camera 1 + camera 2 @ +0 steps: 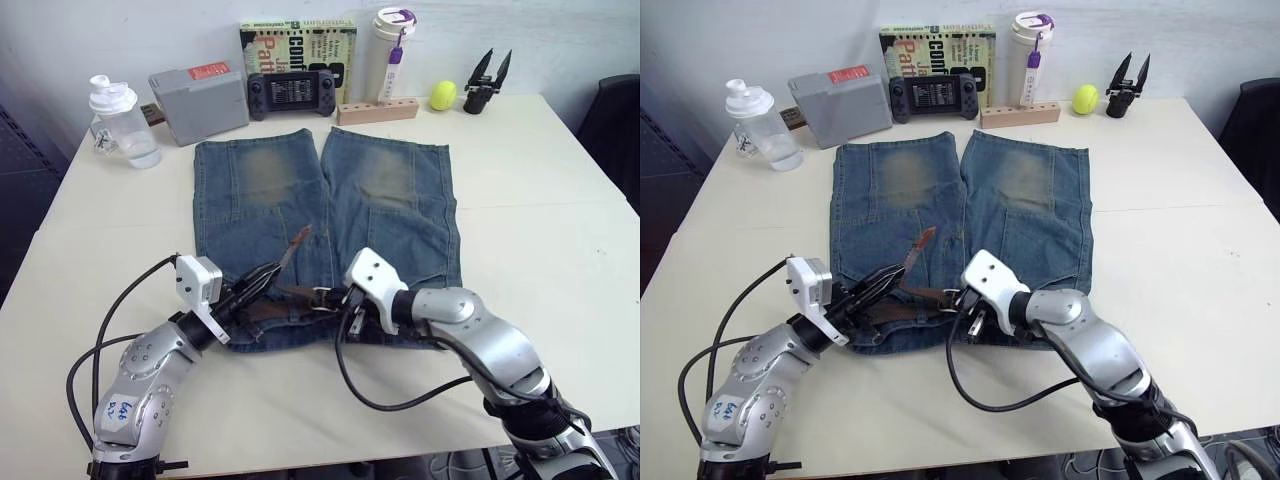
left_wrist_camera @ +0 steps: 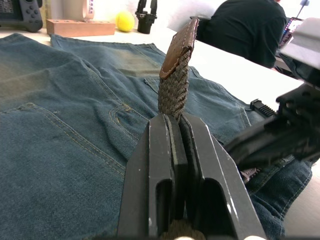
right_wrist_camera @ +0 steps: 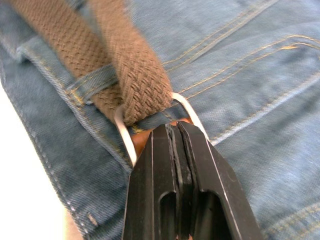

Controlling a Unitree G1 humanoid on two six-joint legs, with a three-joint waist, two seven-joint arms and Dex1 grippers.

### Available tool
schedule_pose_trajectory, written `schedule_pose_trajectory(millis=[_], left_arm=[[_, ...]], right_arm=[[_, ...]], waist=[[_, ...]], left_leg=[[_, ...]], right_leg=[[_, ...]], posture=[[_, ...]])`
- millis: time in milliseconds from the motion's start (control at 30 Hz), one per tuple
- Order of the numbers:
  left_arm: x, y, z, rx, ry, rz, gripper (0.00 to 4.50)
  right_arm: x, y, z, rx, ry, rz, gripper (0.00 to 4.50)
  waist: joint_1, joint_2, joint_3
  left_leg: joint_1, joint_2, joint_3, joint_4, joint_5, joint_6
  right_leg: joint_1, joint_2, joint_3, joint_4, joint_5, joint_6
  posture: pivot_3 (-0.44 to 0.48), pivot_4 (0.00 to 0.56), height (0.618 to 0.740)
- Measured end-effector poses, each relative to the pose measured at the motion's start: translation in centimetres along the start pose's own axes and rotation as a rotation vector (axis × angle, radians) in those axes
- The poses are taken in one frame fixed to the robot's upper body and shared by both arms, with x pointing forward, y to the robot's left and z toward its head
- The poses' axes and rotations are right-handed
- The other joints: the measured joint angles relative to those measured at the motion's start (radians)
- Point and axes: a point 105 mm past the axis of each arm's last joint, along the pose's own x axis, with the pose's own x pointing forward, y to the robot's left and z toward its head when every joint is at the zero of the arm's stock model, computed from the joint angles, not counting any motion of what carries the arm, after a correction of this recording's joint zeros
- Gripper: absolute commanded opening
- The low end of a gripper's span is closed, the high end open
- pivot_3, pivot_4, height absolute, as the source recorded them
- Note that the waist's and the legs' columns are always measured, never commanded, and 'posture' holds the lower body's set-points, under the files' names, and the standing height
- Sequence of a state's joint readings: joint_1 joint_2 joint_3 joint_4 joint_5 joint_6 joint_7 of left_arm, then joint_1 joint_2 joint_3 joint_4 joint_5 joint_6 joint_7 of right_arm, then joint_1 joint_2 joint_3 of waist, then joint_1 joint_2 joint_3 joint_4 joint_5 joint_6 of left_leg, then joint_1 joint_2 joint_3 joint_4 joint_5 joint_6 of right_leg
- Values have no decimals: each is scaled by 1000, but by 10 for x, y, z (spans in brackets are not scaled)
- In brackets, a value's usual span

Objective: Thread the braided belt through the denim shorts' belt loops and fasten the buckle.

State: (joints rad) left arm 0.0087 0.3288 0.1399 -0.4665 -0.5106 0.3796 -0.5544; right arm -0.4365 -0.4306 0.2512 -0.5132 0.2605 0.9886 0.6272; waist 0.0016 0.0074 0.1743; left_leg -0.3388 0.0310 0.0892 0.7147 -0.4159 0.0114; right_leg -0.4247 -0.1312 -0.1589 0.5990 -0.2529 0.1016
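Between my left gripper [image 2: 175, 130] fingers I had the braided belt [image 2: 174, 85] pinched, its leather tip standing up past them, kept taut for feeding. Just ahead of my right gripper [image 3: 175, 131], clamped on the buckle [image 3: 125, 132], the belt ran through it over the denim shorts [image 1: 325, 215] waistband, one of the belt loops [image 3: 92, 82] strapped across it.

Left gripper [image 2: 176, 122] is pinched tight on the braided belt [image 2: 174, 92], leather tip sticking straight up. Denim shorts [image 2: 65, 145] lie flat underneath, the other gripper [image 2: 272, 137] sits close beside, and a yellow ball [image 2: 124, 21] is at the back.
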Motion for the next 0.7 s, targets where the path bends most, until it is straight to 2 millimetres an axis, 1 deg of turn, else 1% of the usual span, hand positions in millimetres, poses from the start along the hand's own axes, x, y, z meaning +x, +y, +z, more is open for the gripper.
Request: schedule_pose_trajectory(millis=[33,100,233,300,433,700], left_arm=[[0,0,0,0,0,5,0],[0,1,1,3,-4,8,0],[1,1,2,9,-12,6,0],[3,2,5,15,-18,3,0],[5,2,8,26,-24,-2,0],[5,3,7,25,-22,6,0]], right_arm=[[-6,-7,5,19,-17,-24,98],[-12,-10,12,29,-37,-36,98],[-9,-4,5,37,-9,-15,98],[-3,3,0,33,17,3,98],[-1,8,-7,32,46,15,98],[2,11,-8,30,49,15,98]], waist=[[0,0,0],[-3,0,0],[-3,0,0],[-3,0,0],[-3,0,0],[-4,0,0]], left_leg=[[0,0,0,0,0,0],[0,0,0,-1,0,0],[0,0,1,-1,0,0],[0,0,1,-1,0,0],[0,0,1,-1,0,0],[0,0,1,-1,0,0]], right_leg=[[0,0,0,0,0,0],[-1,0,0,0,0,0],[-1,0,0,0,0,0],[-1,0,0,0,0,0],[-1,0,0,0,0,0],[-1,0,0,0,0,0]], posture=[[0,150,726],[0,150,726],[0,150,726],[0,150,726],[0,150,726],[0,150,726]])
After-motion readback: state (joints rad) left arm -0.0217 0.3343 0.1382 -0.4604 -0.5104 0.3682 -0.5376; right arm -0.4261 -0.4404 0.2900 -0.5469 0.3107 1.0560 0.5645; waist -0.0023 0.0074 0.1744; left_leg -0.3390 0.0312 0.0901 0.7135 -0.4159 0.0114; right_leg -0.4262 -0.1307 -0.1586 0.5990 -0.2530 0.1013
